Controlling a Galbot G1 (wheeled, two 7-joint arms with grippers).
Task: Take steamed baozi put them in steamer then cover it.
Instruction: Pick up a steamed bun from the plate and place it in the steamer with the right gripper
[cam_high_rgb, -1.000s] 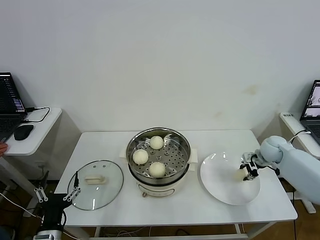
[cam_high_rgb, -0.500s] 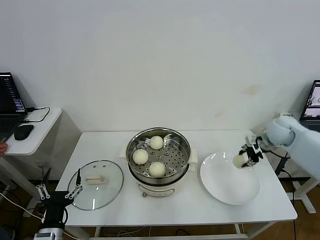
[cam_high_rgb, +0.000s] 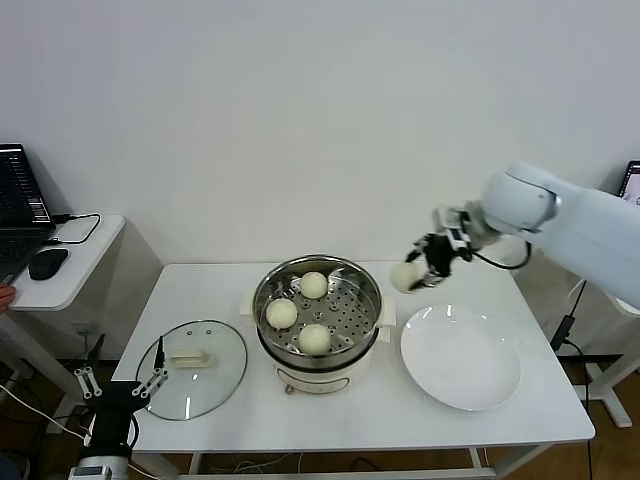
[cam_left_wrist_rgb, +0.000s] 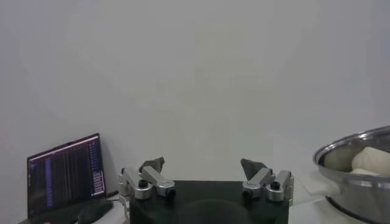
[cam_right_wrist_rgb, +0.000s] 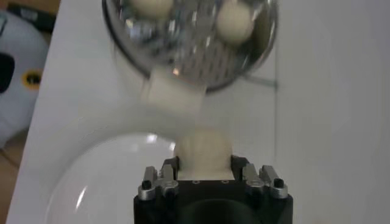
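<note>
the right gripper (cam_high_rgb: 424, 264) is closed on the fourth steamed baozi (cam_high_rgb: 406, 277), held aloft between the emptied white plate (cam_high_rgb: 461, 357) and the steamer (cam_high_rgb: 316, 305), so lowering into the basket's free spot is judged next, then the cover (cam_high_rgb: 191, 368).

The head view looks forward and down from above, taking in the whole tabletop (cam_high_rgb: 340, 400) and the wall behind. The left wrist view sits low at the tabletop's left edge, facing level across toward the steamer (cam_left_wrist_rgb: 359, 164) and a laptop (cam_left_wrist_rgb: 64, 173). The right wrist view looks steeply down from close above, sharing the steamer (cam_right_wrist_rgb: 189, 36) and plate (cam_right_wrist_rgb: 103, 176) with the head view.
</note>
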